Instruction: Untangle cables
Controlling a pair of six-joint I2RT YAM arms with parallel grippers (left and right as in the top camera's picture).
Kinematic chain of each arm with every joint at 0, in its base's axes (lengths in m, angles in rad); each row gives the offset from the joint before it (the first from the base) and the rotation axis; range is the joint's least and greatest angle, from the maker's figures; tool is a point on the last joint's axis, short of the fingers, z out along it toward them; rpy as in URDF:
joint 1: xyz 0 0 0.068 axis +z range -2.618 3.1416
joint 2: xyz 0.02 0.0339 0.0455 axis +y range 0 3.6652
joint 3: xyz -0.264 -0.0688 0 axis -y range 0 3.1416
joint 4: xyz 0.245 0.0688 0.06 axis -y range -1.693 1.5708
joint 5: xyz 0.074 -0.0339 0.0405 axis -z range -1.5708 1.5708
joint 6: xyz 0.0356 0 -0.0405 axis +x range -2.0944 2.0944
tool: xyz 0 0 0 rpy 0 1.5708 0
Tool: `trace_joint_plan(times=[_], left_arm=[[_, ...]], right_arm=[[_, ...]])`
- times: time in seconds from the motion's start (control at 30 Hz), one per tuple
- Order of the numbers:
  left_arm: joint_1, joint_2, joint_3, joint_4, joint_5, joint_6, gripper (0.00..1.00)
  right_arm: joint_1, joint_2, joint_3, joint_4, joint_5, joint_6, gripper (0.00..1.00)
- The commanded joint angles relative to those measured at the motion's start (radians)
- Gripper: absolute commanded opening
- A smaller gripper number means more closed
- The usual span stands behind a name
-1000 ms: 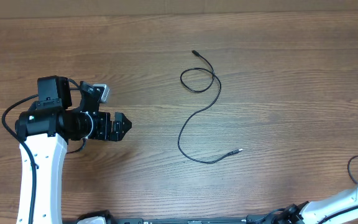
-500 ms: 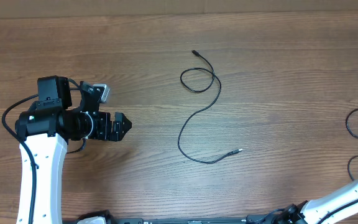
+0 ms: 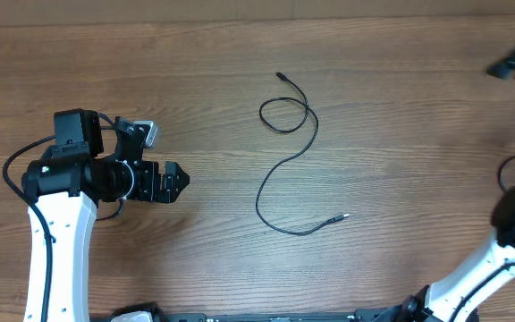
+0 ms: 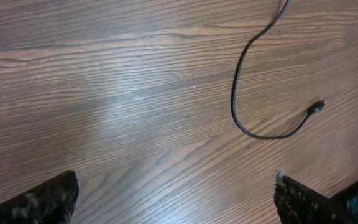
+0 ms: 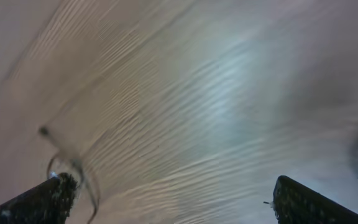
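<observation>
Jaws spread both sides; cable [image 4: 233, 99] top cropped.

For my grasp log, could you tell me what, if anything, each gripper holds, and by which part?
Nothing is held. The left gripper and right gripper are both open and empty; the cable lies untouched.

Your table [image 3: 401, 134] is brown grained wood with a soft sheen; the cable [image 3: 286, 161] looks matt black, its tip [image 3: 342, 216] silvery metal; the left arm shell [image 3: 56, 255] is smooth white plastic.
</observation>
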Motion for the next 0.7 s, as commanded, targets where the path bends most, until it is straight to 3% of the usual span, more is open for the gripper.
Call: trace_joint_plan(times=[0.0, 0.17, 0.27, 0.67], left_arm=[[0.0, 0.002, -0.004, 0.001, 0.0, -0.014, 1.0], [0.0, 0.002, -0.004, 0.001, 0.0, -0.014, 1.0], [0.0, 0.002, -0.004, 0.001, 0.0, -0.014, 1.0], [0.0, 0.002, -0.004, 0.001, 0.0, -0.014, 1.0]], right_arm=[[0.132, -0.017, -0.006, 0.011, -0.027, -0.054, 1.0], [0.287, -0.017, -0.123, 0.093, -0.027, -0.053, 1.0], [0.377, -0.017, -0.287, 0.204, -0.103, -0.054, 1.0], [0.484, -0.017, -0.694, 0.56, -0.39, -0.045, 1.0]])
